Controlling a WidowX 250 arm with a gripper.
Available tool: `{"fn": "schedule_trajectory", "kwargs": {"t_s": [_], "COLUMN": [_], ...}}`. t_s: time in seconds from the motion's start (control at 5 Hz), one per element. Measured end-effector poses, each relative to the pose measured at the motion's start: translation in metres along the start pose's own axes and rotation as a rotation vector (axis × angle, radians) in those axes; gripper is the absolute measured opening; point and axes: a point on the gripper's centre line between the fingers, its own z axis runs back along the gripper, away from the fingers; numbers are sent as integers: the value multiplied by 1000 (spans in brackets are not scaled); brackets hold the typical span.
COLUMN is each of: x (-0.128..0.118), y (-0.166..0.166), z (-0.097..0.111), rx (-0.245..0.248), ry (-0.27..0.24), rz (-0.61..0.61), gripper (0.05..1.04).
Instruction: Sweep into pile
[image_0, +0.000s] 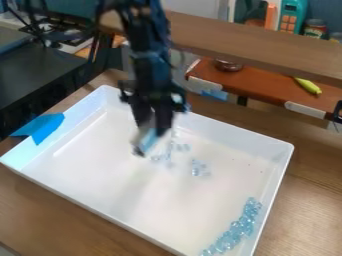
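Hanging over the tray's far half, the pincer (151, 131) is placed close to the sparser beads, presumably so that they can be swept towards the rest. Whether it is open or closed cannot be told; at its lower end a pale and blue piece (148, 140) is seen, perhaps a sweeping tool, though a grip on it cannot be confirmed. The clear blue beads are contained in the white tray (234, 137), which is set on the wooden tabletop (304, 195); its raised walls are likely meant to stop them from rolling off. A long, curved band of beads (234, 232) is gathered near the right wall, while a small cluster (199, 168) and some scattered beads (182, 147) are spread nearer the pincer. Blue tape (43, 128) is stuck over the left rim, possibly for steadying. The pile is judged partly made; a low, gentle stroke is called for, lest beads be flung apart.
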Motion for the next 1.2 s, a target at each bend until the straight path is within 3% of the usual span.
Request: {"fn": "schedule_trajectory", "kwargs": {"t_s": [0.2,0.6,1.2], "x": [13,33,46], "y": [50,97,93], "z": [-12,-28,-71], "rx": [86,166,253], "ry": [7,26,65], "rz": [-9,-90,-179], "gripper": [387,387,387]}}
